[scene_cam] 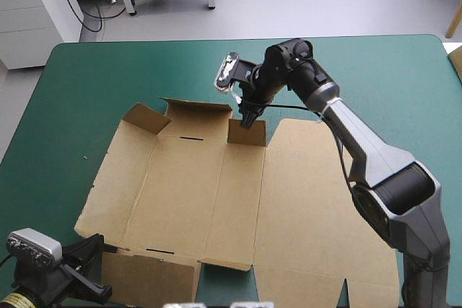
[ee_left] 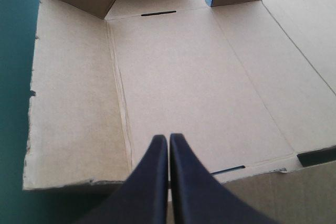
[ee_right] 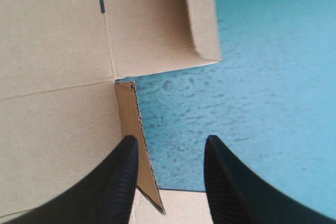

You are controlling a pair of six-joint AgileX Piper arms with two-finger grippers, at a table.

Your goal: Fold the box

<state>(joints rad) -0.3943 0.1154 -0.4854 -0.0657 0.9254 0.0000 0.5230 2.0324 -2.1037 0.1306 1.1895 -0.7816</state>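
The brown box [scene_cam: 216, 185] lies as a cut sheet, mostly flat on the teal-green cover. Its far flaps are raised: a left one [scene_cam: 144, 117], a wide middle one [scene_cam: 198, 110] and a small upright one [scene_cam: 247, 133]. My right gripper [scene_cam: 247, 119] hangs open just above the small flap. In the right wrist view the flap's thin edge [ee_right: 139, 145] stands between the fingers of the right gripper [ee_right: 170, 150], close to one finger [ee_right: 126, 166]. My left gripper [scene_cam: 94, 244] is shut and empty at the box's near left corner. The left gripper [ee_left: 168, 140] points across the centre panel [ee_left: 184, 77].
Bare teal-green cover [scene_cam: 390, 84] stretches beyond the box to the far and right edges. A strip of it [scene_cam: 43, 171] runs along the left side. Two narrow slots [scene_cam: 191, 138] [scene_cam: 160, 252] cut the box's centre panel. A near flap [scene_cam: 151, 279] stands raised beside my left arm.
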